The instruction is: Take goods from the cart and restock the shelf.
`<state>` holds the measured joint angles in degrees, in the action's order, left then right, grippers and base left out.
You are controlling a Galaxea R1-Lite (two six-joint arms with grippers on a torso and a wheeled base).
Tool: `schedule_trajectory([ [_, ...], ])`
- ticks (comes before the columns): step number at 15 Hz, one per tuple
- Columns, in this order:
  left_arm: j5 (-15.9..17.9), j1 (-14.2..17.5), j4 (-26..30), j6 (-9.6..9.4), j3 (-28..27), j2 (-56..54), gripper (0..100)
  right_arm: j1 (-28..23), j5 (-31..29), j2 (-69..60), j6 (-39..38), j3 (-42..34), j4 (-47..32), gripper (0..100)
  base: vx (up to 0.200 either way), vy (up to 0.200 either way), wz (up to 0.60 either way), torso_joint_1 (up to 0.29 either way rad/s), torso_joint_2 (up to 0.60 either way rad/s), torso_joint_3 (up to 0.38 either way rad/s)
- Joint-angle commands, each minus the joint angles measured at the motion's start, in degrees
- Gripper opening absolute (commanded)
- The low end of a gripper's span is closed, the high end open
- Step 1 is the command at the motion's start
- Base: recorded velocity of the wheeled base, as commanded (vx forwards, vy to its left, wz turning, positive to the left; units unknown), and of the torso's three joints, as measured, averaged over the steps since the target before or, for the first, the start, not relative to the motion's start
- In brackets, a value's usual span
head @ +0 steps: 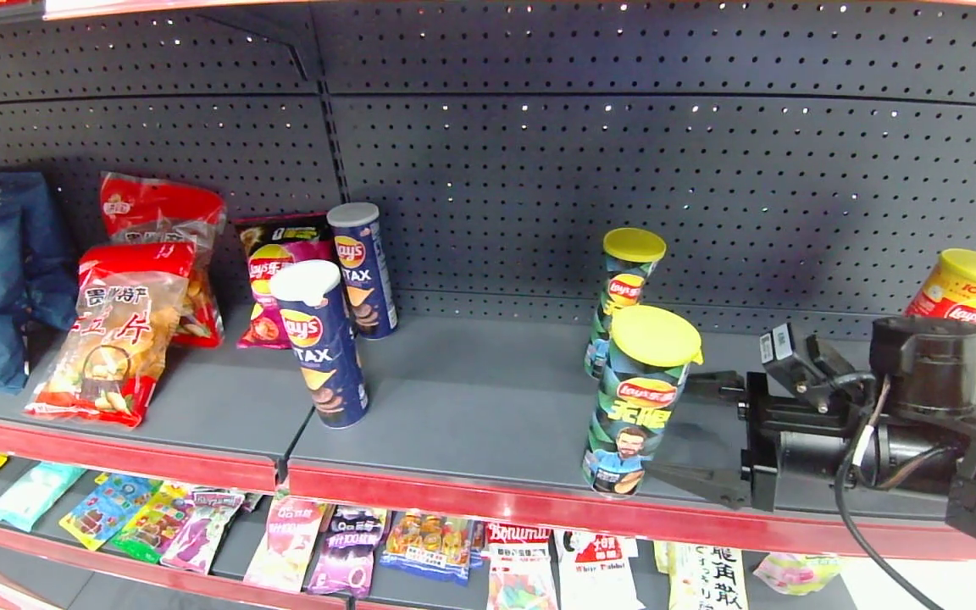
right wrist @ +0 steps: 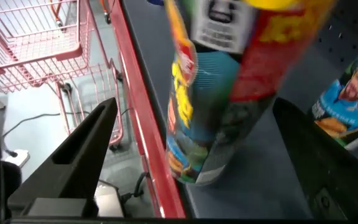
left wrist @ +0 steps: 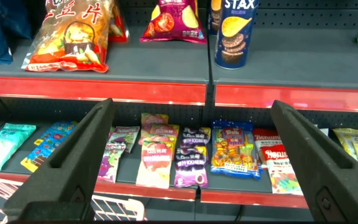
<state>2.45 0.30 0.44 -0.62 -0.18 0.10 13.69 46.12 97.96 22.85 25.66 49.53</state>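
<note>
— Step in hand?
— Placement, by my reading. Right gripper point(head: 679, 428) lay level over the shelf point(head: 488, 398), fingers spread wide, nothing clamped. Green can point(head: 636, 402), yellow lid, stood upright between the fingers, near their tips, its base on the shelf close to the red lip point(head: 454, 496). Could not tell whether either finger touched it.
— So the can was down?
— It looked down and standing on its own. I judged the set-down done, bar the retreat.
— Neighbours?
— Second green can point(head: 628, 280) just past the fingertips, deeper in. Red can point(head: 962, 288) with a yellow lid beside the wrist, also deeper in.
— Left side?
— Left gripper point(left wrist: 191, 109) hung empty, fingers wide, facing the sachets point(left wrist: 166, 155) one level down, well apart from the green can.
— Next move?
— A straight pull-back along the fingers' own line, fingers kept spread. Any sideways drift would likely tip the can, and it sat near the lip. Then down to the cart point(right wrist: 36, 37), which stood below the hand, outside the lip, for the next item. Could not tell what it held.
</note>
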Motion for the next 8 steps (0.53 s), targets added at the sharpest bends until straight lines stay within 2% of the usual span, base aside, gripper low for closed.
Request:
schedule_trajectory([
  [1, 0.01, 0.05, 0.00, 0.01, 0.01, 0.08, 100, -0.77, 0.29, -2.34, 0.01, -0.44, -1.19, 100, 0.000, 0.000, 0.00, 0.000, 0.00, 0.000],
  [7, 0.01, 0.05, 0.00, 0.01, 0.01, 0.08, 100, -0.86, 0.11, -7.17, 0.09, -3.60, -6.02, 100, 0.000, 0.000, 0.00, 0.000, 0.00, 0.000],
  [8, 0.01, 0.05, 0.00, 0.01, 0.01, 0.08, 100, -1.12, 0.03, -10.07, 0.01, -9.14, -6.11, 100, 0.000, 0.000, 0.00, 0.000, 0.00, 0.000],
])
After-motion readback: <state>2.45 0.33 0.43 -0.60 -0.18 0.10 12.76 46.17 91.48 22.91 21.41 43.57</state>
